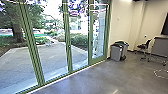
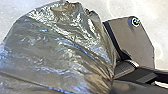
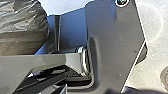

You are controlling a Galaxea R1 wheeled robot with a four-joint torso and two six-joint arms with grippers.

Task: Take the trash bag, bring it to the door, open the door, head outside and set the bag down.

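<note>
The bag [image 2: 57, 50] bulges beside the robot's dark plate [image 2: 136, 42], seemingly nearer the left arm, its folds drawing in toward the jointed bar [image 2: 125, 70]. Whether either pincer is spread, pressed together or pinching it, I cannot tell. The green-framed door [image 1: 69, 57] stands ahead, toward the left.
</note>
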